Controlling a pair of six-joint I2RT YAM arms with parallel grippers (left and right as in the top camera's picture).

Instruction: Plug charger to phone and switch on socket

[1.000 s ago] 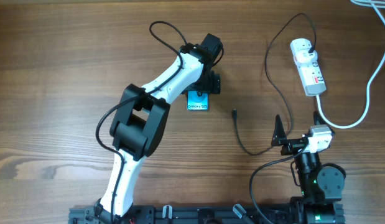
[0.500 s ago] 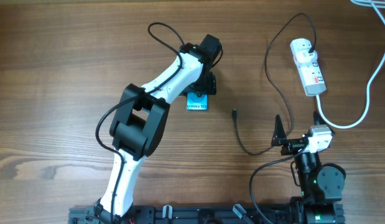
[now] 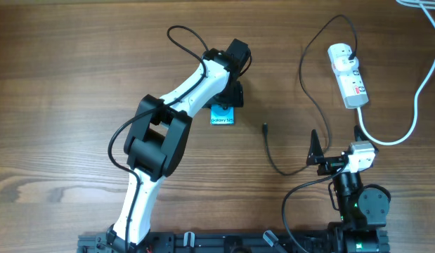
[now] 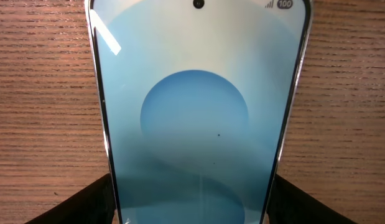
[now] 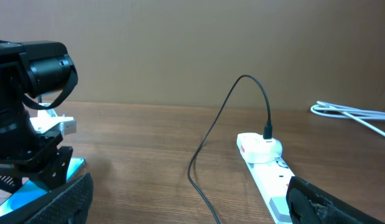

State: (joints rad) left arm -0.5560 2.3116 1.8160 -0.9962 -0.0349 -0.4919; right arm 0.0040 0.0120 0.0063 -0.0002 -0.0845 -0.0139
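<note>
From overhead, the left tool sits over the 12 o'clock end of the phone, which lies flat in the middle of the surface. The charger trails from the socket at 2 o'clock, and its plug tip lies loose near the phone's 3 o'clock, apart from it. The right tool hangs at 5 o'clock, spread wide and empty. In the left wrist view, dark fingers meet both long edges of the phone, so the left tool pinches it. That grip is best held low and level, so the phone cannot pivot when the plug pushes in. In the right wrist view, the charger arches into the socket at 3 o'clock. The right tool would do best to take it just behind the tip, lined up with the port, which I cannot locate here.
</note>
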